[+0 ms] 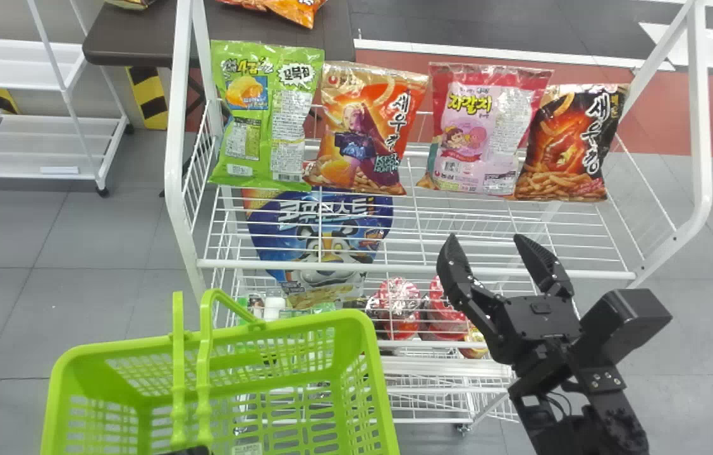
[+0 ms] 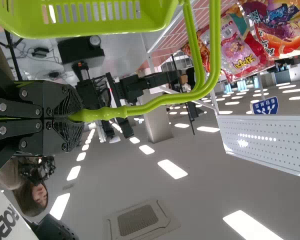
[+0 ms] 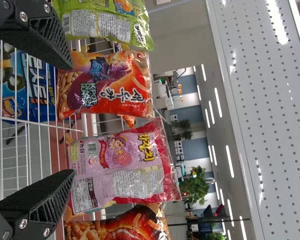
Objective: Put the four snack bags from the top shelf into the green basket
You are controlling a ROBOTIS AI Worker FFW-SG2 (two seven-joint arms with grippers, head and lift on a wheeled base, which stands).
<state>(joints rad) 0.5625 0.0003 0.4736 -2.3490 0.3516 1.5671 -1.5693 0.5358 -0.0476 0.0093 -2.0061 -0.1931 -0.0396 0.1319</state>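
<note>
Four snack bags stand in a row on the top wire shelf: the green bag [image 1: 266, 117], the orange bag [image 1: 366, 129], the pink bag [image 1: 484, 129] and the black-and-orange bag [image 1: 571, 144]. My right gripper [image 1: 484, 243] is open in front of the shelf's front rail, below the pink bag. In the right wrist view, my right gripper [image 3: 72, 120] has its fingers apart, facing the orange bag [image 3: 107, 85] and the pink bag [image 3: 122, 167]. The green basket [image 1: 366, 354] hangs at the lower left. My left gripper [image 1: 186, 451] is shut on its handle; in the left wrist view my left gripper [image 2: 76, 117] clamps the handle [image 2: 155, 106].
The white rack's front rail [image 1: 420, 268] crosses before the bags. On the level below are a blue bag [image 1: 325, 240] and red cups [image 1: 398, 306]. A dark table [image 1: 135, 35] with more bags is behind, a white cart [image 1: 47, 151] at the far left.
</note>
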